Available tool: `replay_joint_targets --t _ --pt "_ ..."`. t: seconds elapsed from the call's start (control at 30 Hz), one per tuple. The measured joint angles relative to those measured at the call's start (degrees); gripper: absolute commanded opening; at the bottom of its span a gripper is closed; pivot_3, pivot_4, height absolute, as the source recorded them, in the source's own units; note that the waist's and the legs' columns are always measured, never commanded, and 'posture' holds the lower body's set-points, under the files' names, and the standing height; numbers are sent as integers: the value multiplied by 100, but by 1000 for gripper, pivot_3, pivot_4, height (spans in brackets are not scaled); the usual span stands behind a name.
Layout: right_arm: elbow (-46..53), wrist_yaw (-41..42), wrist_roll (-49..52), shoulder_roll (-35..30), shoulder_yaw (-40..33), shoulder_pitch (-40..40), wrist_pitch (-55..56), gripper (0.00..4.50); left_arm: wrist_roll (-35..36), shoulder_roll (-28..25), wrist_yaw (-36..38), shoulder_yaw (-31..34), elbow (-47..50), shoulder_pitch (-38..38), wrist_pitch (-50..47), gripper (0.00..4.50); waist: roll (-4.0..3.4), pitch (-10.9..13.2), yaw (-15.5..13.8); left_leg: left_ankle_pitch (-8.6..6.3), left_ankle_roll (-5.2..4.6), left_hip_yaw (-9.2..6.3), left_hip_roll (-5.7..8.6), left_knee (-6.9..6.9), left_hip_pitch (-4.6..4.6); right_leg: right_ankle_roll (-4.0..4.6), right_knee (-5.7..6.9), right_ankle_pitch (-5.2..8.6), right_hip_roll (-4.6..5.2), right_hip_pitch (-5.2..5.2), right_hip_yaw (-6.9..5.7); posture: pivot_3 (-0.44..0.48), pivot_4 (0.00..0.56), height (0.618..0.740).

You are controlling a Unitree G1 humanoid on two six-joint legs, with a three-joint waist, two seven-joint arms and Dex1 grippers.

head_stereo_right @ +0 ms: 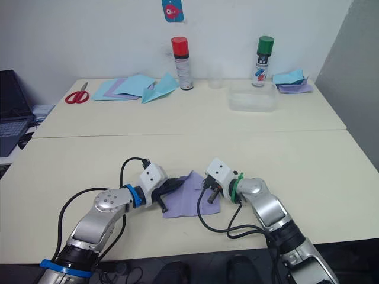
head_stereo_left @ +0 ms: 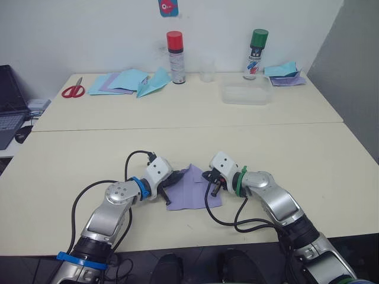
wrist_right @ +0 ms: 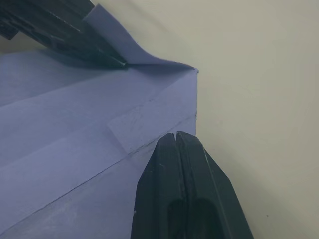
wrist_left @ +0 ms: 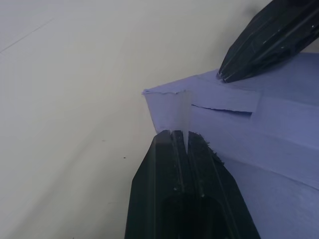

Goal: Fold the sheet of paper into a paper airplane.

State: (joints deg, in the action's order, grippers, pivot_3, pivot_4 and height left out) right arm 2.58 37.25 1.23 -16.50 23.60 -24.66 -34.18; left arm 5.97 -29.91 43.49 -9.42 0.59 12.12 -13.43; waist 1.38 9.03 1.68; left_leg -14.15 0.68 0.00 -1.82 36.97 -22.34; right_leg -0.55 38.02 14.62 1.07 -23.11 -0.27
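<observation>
The sheet of paper (head_stereo_left: 192,189) is lavender and lies partly folded, with layered creases, near the front edge of the near table, between my two grippers. My left gripper (head_stereo_left: 174,177) is at its left corner and is shut on a raised flap of the paper (wrist_left: 172,107). That flap stands pinched between the left fingertips (wrist_left: 164,142). My right gripper (head_stereo_left: 207,176) is shut, with its tip resting on the folded top edge of the paper (wrist_right: 149,119). In the right wrist view I see no paper between its fingers (wrist_right: 167,149).
On the far table lie red scissors (head_stereo_left: 73,90), light-blue sheets and a light-blue paper plane (head_stereo_left: 133,80), a red-capped spray can (head_stereo_left: 175,57), a clear cup (head_stereo_left: 206,70), a clear plastic box (head_stereo_left: 247,94), a green-capped can (head_stereo_left: 256,54) and more paper (head_stereo_left: 285,74). A laptop (head_stereo_left: 9,112) sits far left.
</observation>
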Motion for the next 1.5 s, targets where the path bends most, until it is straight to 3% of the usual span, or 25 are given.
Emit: replay_joint_targets --t 0.23,0.43,0.7,0.9,1.5 --pt "-50 -36 76 277 -162 -26 -23 0 -197 -178 133 -149 -9 108 -39 27 -5 2 4 0 0 -1 -6 -4 1 0 1 1 0 -3 -1 0 150 740" --pt "-248 -300 244 892 -448 -689 110 0 -198 -195 171 -144 22 94 -39 27 -19 10 2 0 0 -3 -7 -6 -1 1 -1 1 -1 -5 -5 0 150 740" --pt "-1180 -129 -11 726 -99 -850 243 0 -198 -195 197 -134 76 68 -41 27 -19 11 6 0 0 9 -4 -7 -12 1 -6 3 1 -12 5 0 150 740" --pt "-1663 -169 -125 1010 -86 -1112 494 0 -203 -195 155 -118 108 31 -65 27 -20 11 10 0 0 -2 -7 -7 -11 1 -3 3 0 -11 -7 0 150 740" --pt "-1887 -108 -462 1032 79 -1133 822 0 -231 -268 95 -129 193 -26 -74 27 -21 11 16 0 0 8 -34 -12 -2 7 -2 6 -5 -10 -6 0 150 740"
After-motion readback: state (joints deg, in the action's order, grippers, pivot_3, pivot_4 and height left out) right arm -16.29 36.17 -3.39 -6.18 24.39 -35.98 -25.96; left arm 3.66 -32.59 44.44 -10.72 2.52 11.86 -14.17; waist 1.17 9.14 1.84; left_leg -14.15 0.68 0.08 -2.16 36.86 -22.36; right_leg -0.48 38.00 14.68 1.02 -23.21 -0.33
